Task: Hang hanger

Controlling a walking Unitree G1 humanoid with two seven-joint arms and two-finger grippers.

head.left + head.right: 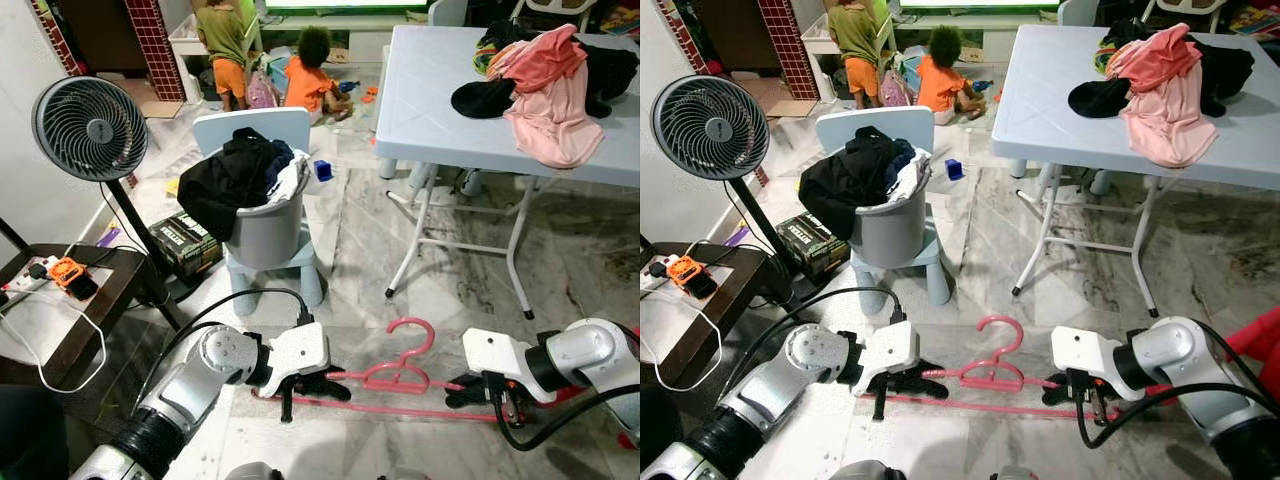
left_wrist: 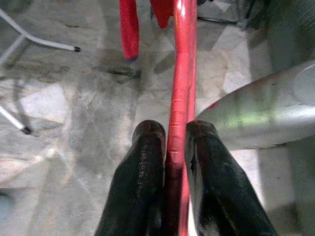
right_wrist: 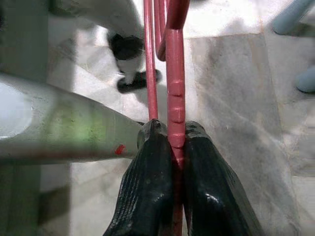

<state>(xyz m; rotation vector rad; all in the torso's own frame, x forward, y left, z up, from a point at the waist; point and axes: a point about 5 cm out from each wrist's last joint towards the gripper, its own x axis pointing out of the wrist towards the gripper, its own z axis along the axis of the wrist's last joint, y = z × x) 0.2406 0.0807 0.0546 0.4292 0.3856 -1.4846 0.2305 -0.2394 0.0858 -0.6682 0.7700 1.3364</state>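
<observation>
My left gripper (image 1: 318,385) is clamped on one end of the pink hanger (image 1: 398,376); in the left wrist view its two black fingers (image 2: 142,162) press the red-pink bar from both sides. My right gripper (image 1: 482,392) is clamped on the opposite end, fingers (image 3: 152,162) closed against the notched shoulder of the hanger. The hanger spans the gap between my two sets of jaws, held level above the marble floor (image 1: 350,240), its hook pointing away from me. Beyond my left jaws stands a grey bin (image 1: 262,232) heaped with dark clothes on a pale blue stool (image 1: 290,272). Beyond my right jaws is a white folding table (image 1: 440,100) carrying a pile of clothes (image 1: 545,85). A standing fan (image 1: 90,128) is far off to my left.
</observation>
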